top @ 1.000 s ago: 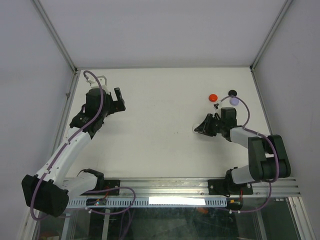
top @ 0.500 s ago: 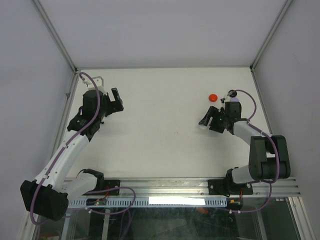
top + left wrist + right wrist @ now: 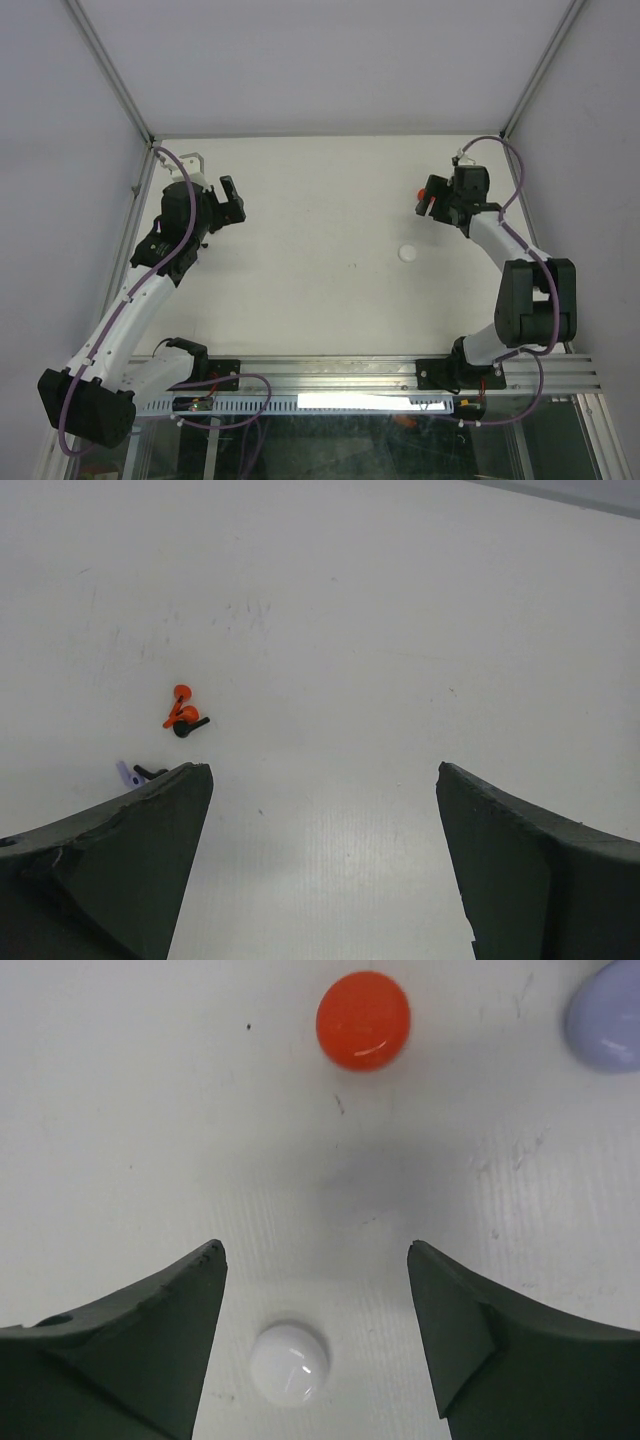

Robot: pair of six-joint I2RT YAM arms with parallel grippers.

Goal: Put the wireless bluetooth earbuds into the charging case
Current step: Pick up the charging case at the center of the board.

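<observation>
Small stemmed earbuds lie on the table in the left wrist view: an orange pair point(image 3: 180, 705), a black one point(image 3: 190, 726), and a lavender one point(image 3: 128, 773) beside the left finger. My left gripper point(image 3: 323, 768) point(image 3: 225, 205) is open and empty, to their right. The round glossy pieces look like closed charging cases: red point(image 3: 363, 1020), lavender point(image 3: 605, 1025), white point(image 3: 290, 1363). My right gripper point(image 3: 315, 1250) is open, and the white case lies untouched low between its fingers. From above, the white case point(image 3: 406, 253) lies alone, and the right gripper point(image 3: 430, 200) is by the red case point(image 3: 424, 188).
Metal posts and grey walls border the white table point(image 3: 320, 200) on the left, back and right. The arm bases and a rail run along the near edge point(image 3: 330, 372).
My right gripper opened, let go of the white case at mid-table and drew back toward the far right by the red case. The left arm shifted only slightly.
</observation>
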